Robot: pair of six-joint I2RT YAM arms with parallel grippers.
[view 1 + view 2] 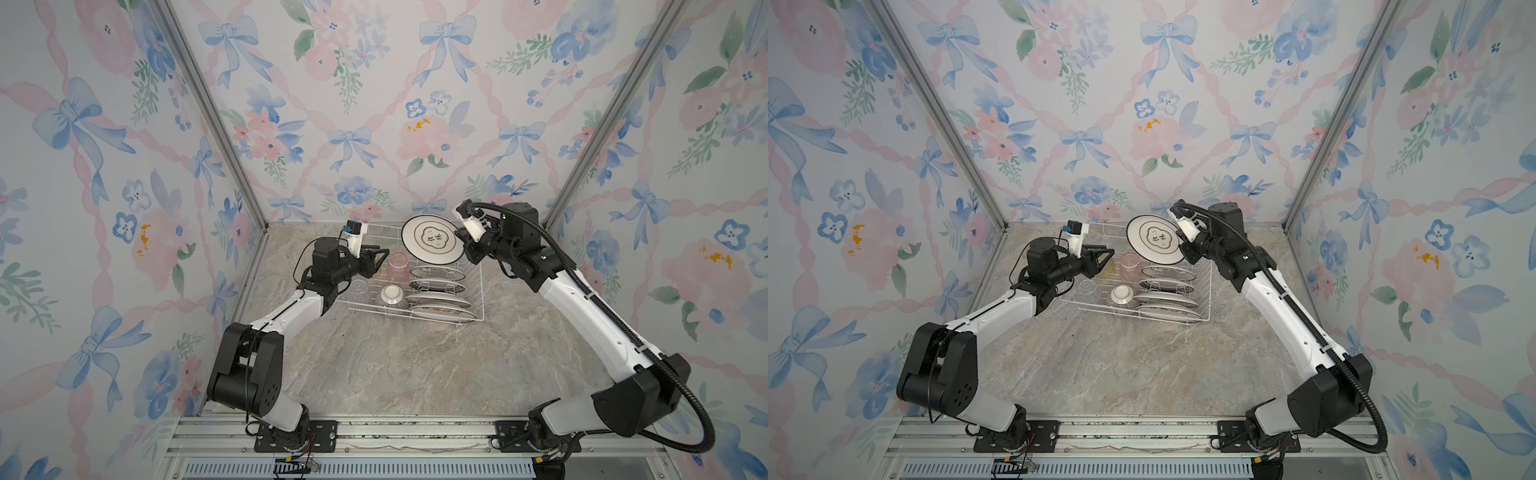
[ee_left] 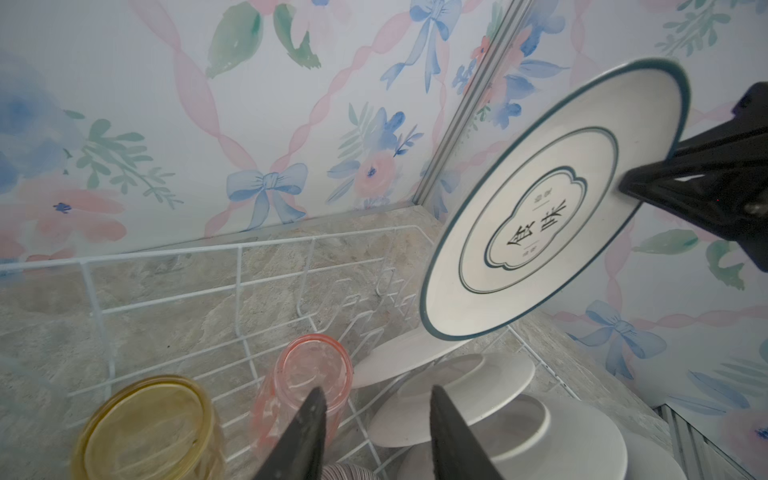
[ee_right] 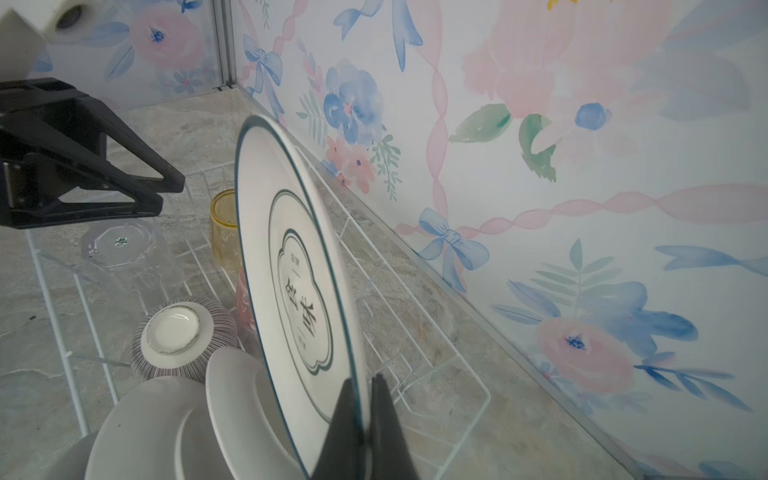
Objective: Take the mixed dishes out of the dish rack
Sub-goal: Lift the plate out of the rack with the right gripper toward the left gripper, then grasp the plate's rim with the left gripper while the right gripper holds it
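Dish rack [image 1: 481,291], white wire, flared sides, standing on the marbled grey tabletop [image 1: 415,365]. Green-rimmed plate [image 1: 432,240], white with dark lettering at centre: out of the rack, held on edge in the air above its far right corner, face tilted toward the rack's left side. Right gripper [image 3: 362,388]: pressed together on that plate's rim, pinching it, over the rack's right edge. Four plates [image 1: 437,299]: on edge in the prong slots along the rack's right half, leaning, one behind another. Pink tumbler [image 1: 397,266]: inside the rack, middle of the far half. Yellow tumbler [image 2: 149,428]: inside, far left, just beside the pink one. Clear tumbler [image 1: 358,289]: inside, near left. Ribbed purplish bowl [image 1: 391,294]: inside, near middle, upside down, foot ring up. Left gripper [image 2: 376,399]: fingers spread, nothing between them, above the rack's far left part, near the pink tumbler
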